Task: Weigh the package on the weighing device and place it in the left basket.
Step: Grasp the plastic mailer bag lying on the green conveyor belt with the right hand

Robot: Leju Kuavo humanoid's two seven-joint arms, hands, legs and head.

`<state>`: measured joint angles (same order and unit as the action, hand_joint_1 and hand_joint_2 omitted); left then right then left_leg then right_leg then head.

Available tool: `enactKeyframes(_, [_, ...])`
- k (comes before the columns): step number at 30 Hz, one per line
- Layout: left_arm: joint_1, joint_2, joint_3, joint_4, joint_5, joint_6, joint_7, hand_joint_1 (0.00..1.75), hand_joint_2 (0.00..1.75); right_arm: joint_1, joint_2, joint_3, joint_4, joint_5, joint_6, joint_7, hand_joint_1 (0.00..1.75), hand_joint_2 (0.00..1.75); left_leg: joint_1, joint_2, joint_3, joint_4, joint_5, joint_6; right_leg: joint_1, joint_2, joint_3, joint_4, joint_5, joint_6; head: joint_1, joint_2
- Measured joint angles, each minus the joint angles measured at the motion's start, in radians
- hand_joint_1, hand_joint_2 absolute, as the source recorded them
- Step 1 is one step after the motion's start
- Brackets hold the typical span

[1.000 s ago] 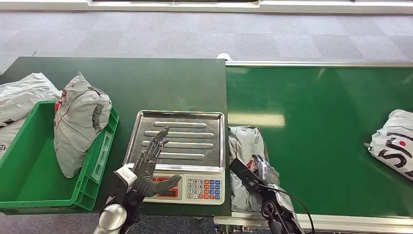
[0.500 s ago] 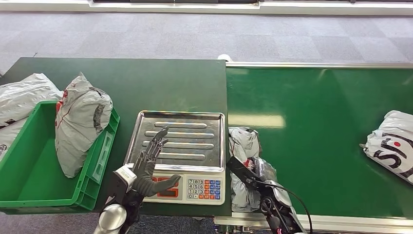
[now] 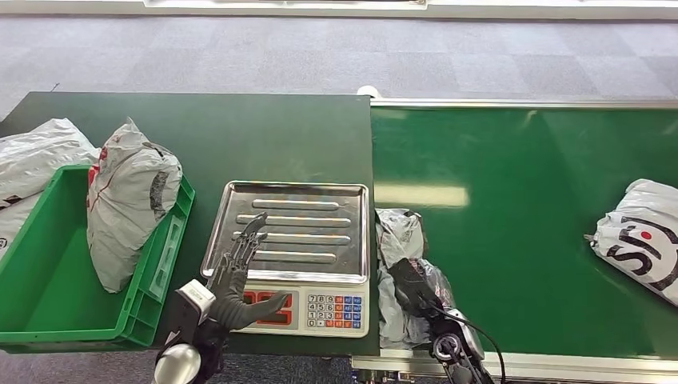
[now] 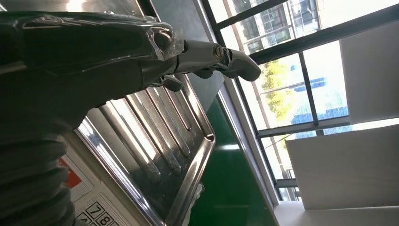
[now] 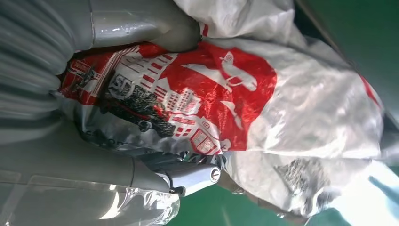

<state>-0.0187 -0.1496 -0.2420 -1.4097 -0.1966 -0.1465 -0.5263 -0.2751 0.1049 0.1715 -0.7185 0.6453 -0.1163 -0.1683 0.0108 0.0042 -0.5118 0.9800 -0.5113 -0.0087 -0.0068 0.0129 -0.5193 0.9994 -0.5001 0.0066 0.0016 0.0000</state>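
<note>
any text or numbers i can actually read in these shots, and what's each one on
"7", "8": keypad of the scale, left wrist view.
Keypad digits on the scale, head view: "7 8 9", "4 5 6", "1 2 3", "0".
Scale's red display: partly behind the left hand, unreadable.
Red and black print on the package the right hand grips: pictures and tiny marks, no legible words.
Black lettering on the far-right package: cropped, unreadable.

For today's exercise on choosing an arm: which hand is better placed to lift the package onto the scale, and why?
The right hand. It lies on the package beside the scale, and its fingers wrap the bag in the wrist view. The left hand hovers open over the scale's front edge, away from the package.
</note>
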Motion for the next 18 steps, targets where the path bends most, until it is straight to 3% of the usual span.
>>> enactKeyframes(6, [0.008,0.000,0.007,-0.007,-0.004,0.016,-0.022,0.00,1.75,0.080,0.002,-0.057,-0.211,-0.255,-0.024,-0.207,1.75,1.75,0.000,-0.001,-0.007,0.000,0.000,0.000,0.000,-0.001,-0.007,0.000,0.000,0.000,0.000,0.000])
enactKeyframes(12, [0.008,-0.001,0.007,-0.007,-0.007,0.019,-0.028,0.00,1.75,0.116,0.007,-0.087,-0.352,-0.304,-0.028,-0.249,1.75,1.75,0.000,-0.002,-0.009,0.000,0.000,0.000,0.000,-0.001,-0.009,0.000,0.000,0.000,0.000,0.000])
enactKeyframes(18, [-0.004,-0.002,0.006,0.002,-0.003,0.010,-0.047,0.00,1.75,0.154,0.018,-0.118,-0.490,-0.385,-0.083,-0.390,1.75,1.75,0.000,-0.002,-0.009,0.000,0.000,0.000,0.000,-0.001,-0.008,0.000,0.000,0.000,0.000,0.000])
